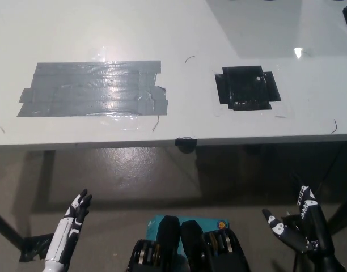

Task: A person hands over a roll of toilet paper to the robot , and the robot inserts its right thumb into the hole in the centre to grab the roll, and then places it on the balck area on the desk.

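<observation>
**Both hands empty, no roll in sight yet**

A white desk (179, 34) carries 2 taped patches: a wide grey tape rectangle (94, 89) and a smaller black tape square (247, 88), the target. The toilet paper roll is not in view, and no person shows. The black right hand (298, 226) waits low, fingers spread, holding nothing. The white left hand (71, 226) rests low, fingers apart. A roll is likely light, soft and crushable; its centre hole suits the thumb. Bare desk surrounds the square; the front edge lies near.

I saw the left hand (71, 226) and right hand (298, 226) cut off by the bottom edge, and the desk (179, 34) ran past the top.
</observation>
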Robot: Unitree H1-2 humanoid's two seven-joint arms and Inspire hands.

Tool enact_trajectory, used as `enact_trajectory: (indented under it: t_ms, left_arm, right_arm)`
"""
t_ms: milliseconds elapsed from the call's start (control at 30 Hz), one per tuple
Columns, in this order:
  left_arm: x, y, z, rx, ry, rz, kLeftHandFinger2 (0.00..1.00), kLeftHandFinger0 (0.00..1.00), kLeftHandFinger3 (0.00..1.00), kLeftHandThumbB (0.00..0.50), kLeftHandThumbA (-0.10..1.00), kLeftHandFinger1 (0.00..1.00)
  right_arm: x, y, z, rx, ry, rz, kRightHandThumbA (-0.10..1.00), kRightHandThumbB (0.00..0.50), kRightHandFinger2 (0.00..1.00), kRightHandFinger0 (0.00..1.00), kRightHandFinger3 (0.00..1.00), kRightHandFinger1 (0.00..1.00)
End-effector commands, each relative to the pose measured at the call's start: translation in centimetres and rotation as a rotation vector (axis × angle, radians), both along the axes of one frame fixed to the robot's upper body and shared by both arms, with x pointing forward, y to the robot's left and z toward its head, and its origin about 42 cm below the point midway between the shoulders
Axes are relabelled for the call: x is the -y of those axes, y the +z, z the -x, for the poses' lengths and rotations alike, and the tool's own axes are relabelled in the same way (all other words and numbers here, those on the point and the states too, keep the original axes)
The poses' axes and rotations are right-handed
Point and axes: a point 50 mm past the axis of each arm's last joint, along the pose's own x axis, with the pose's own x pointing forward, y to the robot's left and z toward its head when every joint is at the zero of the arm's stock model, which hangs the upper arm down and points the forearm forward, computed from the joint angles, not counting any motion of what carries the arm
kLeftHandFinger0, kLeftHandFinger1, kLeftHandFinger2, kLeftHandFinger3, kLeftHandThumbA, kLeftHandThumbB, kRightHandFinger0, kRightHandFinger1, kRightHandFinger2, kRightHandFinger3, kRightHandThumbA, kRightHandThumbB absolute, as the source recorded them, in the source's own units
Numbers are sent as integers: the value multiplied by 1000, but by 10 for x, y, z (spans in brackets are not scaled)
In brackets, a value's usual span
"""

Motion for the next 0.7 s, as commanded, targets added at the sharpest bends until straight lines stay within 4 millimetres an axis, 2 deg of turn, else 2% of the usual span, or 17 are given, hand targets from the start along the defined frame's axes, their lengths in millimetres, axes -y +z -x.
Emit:
enact_trajectory:
  t_ms: [0,667]
  left_arm:
    - [-4,11,-7,88,11,-15,1000,1000,1000,500,1000,1000]
    - [-5,12,-8,92,14,-22,1000,1000,1000,500,1000,1000]
  right_arm:
    - [1,13,-8,97,17,4,711,259,1000,1000,1000,1000]
    - [0,14,-10,95,20,-2,671,263,1000,1000,1000,1000]
